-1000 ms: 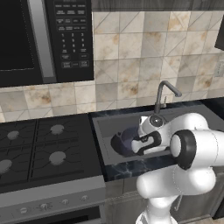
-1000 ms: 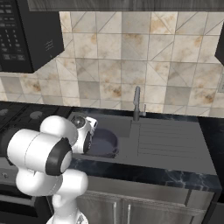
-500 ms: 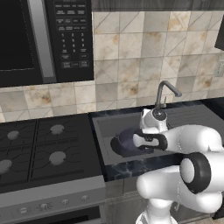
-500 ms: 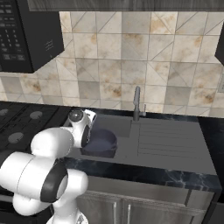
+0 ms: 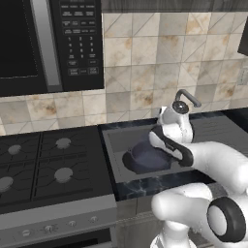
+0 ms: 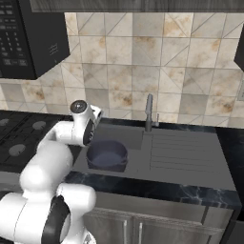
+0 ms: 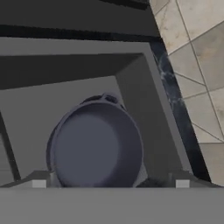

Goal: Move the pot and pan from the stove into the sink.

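**Pot delivered, pan unaccounted for**

Rising away from the sink (image 6: 181, 157), my gripper (image 7: 109, 183) is now hanging above the basin with fingers spread wide and holding nothing. I am seeing the pot (image 6: 106, 155) sitting upright inside the sink. Beside the sink, the stove (image 5: 43, 169) burners are showing bare; I cannot make out the pan.

Beige marbled tile wall (image 6: 143, 57), black microwave (image 5: 48, 43) upper left, dark marbled countertop (image 6: 157, 190), grey cabinets (image 6: 143, 226) below.
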### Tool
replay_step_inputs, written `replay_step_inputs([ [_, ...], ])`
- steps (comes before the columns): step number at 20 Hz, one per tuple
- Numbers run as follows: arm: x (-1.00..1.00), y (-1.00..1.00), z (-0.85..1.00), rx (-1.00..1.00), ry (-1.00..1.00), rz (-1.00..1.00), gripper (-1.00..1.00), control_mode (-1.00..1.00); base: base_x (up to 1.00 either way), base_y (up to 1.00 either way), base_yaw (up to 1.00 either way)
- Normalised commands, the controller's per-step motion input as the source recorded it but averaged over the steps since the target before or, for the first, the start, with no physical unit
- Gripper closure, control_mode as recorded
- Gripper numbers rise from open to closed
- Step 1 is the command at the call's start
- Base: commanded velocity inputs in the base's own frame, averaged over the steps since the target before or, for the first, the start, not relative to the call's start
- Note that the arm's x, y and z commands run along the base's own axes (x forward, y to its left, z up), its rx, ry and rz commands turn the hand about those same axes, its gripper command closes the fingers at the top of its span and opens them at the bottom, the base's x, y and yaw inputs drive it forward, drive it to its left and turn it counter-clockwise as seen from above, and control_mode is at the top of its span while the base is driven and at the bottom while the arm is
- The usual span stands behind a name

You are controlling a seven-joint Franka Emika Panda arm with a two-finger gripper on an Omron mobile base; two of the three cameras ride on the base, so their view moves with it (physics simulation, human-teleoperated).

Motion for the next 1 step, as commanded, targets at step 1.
replay_step_inputs([
  [1,-0.68,0.00,0.33,0.00,0.08,0.00,-1.00,-1.00,0.00,0.00,0.00],
])
